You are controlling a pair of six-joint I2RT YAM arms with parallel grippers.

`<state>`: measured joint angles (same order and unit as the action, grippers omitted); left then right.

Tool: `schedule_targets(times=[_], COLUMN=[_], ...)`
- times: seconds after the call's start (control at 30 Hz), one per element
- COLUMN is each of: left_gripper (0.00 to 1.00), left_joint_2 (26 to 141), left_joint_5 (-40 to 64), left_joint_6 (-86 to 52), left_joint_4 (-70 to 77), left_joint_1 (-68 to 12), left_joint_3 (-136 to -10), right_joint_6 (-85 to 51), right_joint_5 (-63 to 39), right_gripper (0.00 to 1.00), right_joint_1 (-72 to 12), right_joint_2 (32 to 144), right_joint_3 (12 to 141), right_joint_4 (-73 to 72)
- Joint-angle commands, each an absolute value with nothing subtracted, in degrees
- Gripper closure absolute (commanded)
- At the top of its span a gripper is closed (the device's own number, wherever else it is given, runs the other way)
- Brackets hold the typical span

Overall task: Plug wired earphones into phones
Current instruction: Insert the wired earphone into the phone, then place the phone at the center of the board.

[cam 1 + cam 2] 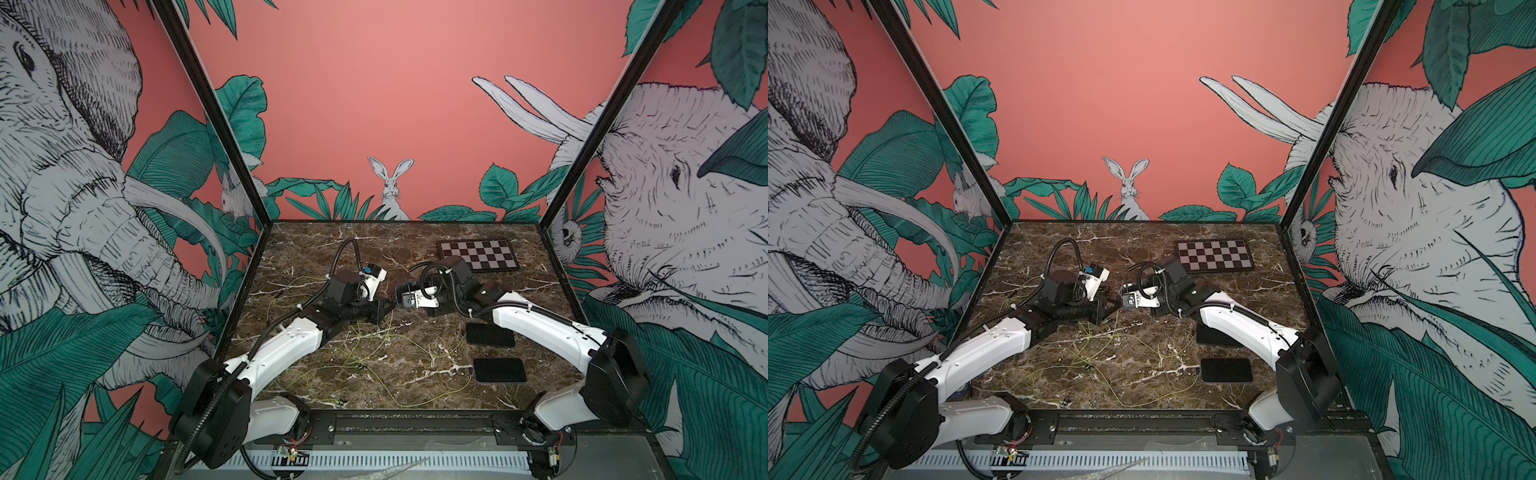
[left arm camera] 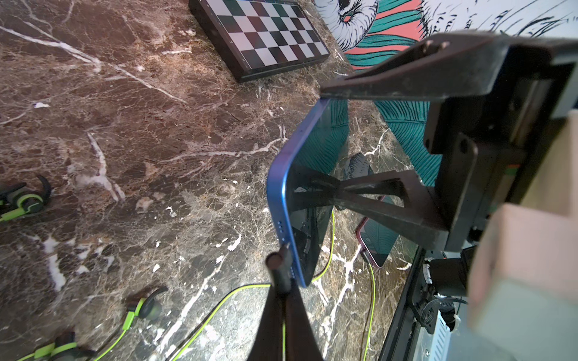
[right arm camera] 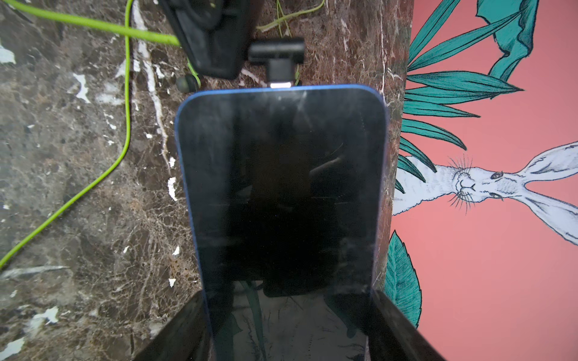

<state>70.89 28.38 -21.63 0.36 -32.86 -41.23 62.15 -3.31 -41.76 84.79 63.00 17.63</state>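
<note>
Plugging is under way, roughly mid-task by my read. In both top views the arms meet over the middle of the marble table [image 1: 316, 245]. The left gripper [image 1: 386, 308] and right gripper [image 1: 397, 300] are almost tip to tip, and the jaws are too small there to read. Two phones lie flat on the right side: the far phone [image 1: 490, 335] is partly under the right arm and the near phone [image 1: 500, 370] is in the open. Thin green earphone cords [image 1: 405, 406] sprawl loose over the centre and left. A checkerboard [image 1: 478, 254] sits at the back, not involved. In the left wrist view the left gripper's jaws are pinched fully together on a black plug [image 2: 278, 268]. The plug's tip touches the end edge of a blue-rimmed phone [image 2: 283, 187], which the right gripper holds off the table. Behind it a red-rimmed phone [image 2: 377, 237] lies flat, one of the two table phones, cannot tell which. A green cord runs into its end, so it looks already plugged. Loose earbuds [image 2: 147, 308] lie on the marble. In the right wrist view the right gripper's jaws stand wide, clamped on the blue-rimmed phone's two long sides. The plug sits at the port with bright metal showing, so I judge it not fully seated. My tally: one phone likely done, one being plugged now, and the third cannot be told.
</note>
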Motion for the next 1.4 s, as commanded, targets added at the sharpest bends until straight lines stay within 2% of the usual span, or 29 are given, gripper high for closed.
schedule_targets(times=[0.0,0.07,0.2,0.27,0.33,0.67,0.8,1.37], left_gripper=[0.93,0.83,0.67,0.5,0.42,0.41,0.41,0.43], left_joint_2=[68.5,67.5,65.3,64.4,63.7,57.5,57.7,59.9], left_joint_5=[29.1,28.5,27.8,26.5,24.9,13.3,13.1,13.1], left_joint_6=[-19.4,-18.0,-15.3,-14.8,-14.2,-11.8,-11.6,-11.0], left_joint_4=[3.8,2.8,2.3,2.0,0.5,0.4,0.1,-0.7], left_joint_1=[-33.0,-32.8,-32.7,-32.7,-32.7,-32.3,-32.3,-32.0], left_joint_3=[-42.6,-42.9,-42.1,-41.8,-42.3,-39.4,-39.4,-40.2], right_joint_6=[63.5,63.9,63.7,62.4,61.1,51.4,51.1,58.2], right_joint_5=[-5.1,-4.4,-4.5,-5.6,-7.0,-3.4,-1.3,-1.3], right_gripper=[0.32,0.32,0.32,0.32,0.32,0.34,0.31,0.29], right_joint_1=[-43.7,-42.9,-40.0,-38.2,-36.3,-21.5,-17.3,-10.7], right_joint_2=[83.5,84.2,85.5,85.6,86.1,96.3,99.7,107.5], right_joint_3=[63.6,63.8,63.1,62.5,62.7,69.0,71.7,76.8], right_joint_4=[18.7,21.0,23.3,22.9,22.8,25.4,29.1,40.7])
